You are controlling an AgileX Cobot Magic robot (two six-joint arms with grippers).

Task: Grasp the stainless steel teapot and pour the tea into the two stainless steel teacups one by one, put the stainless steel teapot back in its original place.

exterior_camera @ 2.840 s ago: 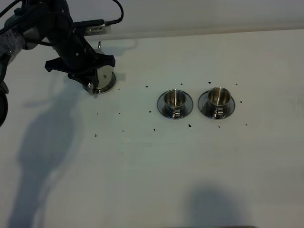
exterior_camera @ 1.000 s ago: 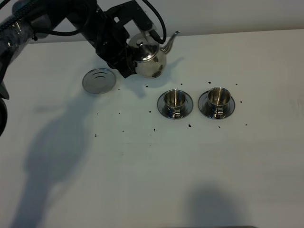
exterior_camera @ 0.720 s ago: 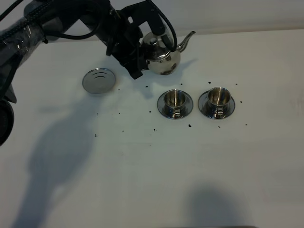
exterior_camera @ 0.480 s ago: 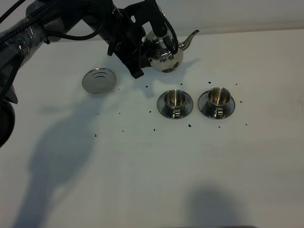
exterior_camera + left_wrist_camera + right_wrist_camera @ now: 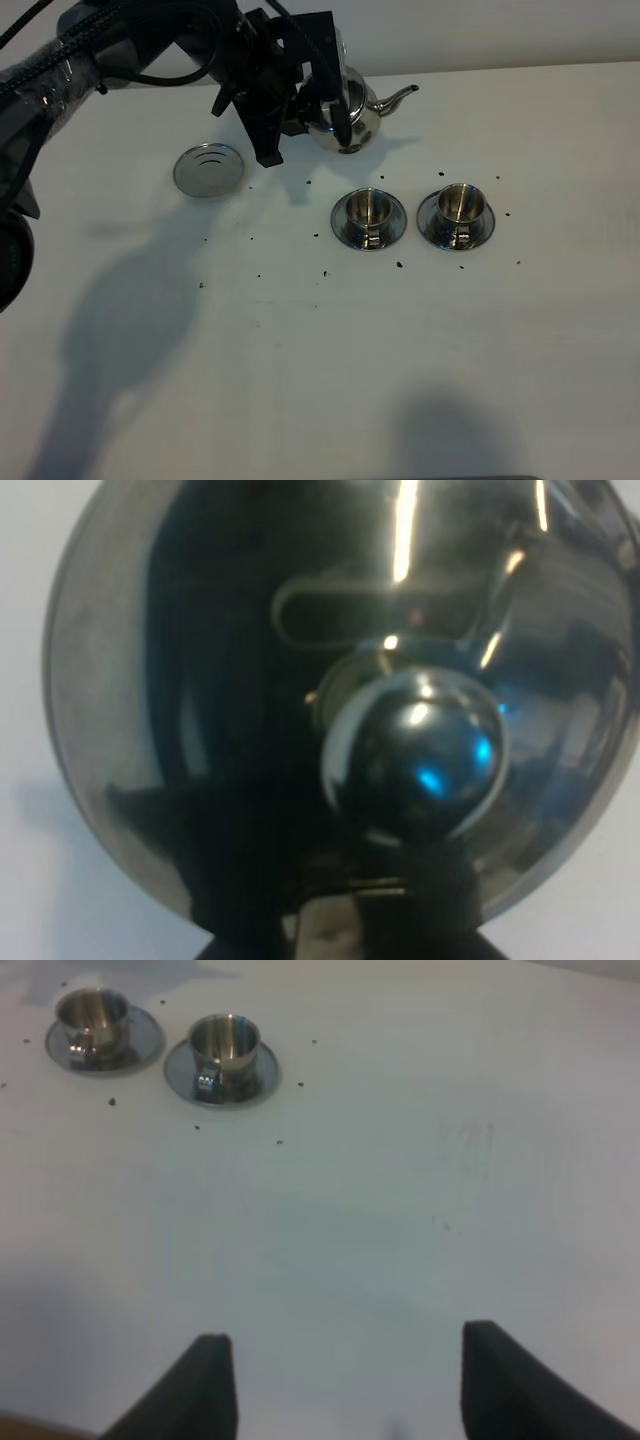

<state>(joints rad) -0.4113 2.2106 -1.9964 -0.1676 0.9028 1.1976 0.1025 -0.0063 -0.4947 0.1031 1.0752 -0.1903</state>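
White tabletop (image 5: 300, 350) fills the scene; empty saucer (image 5: 209, 168) lies at 8 o'clock of the pot; left gripper (image 5: 312, 108) is clamped on the stainless steel teapot (image 5: 352, 118), held aloft at 12 o'clock of the left teacup (image 5: 368, 208), spout toward 3 o'clock; right teacup (image 5: 461, 203) sits just beside; right gripper (image 5: 340, 1380) gapes wide, holding nothing.

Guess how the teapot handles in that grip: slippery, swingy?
Likely slippery: the teapot is polished, mirror-bright steel. Probably rigid, no flex. The left gripper holds it from the side opposite the spout, so the belly overhangs and it may pivot when tilted.
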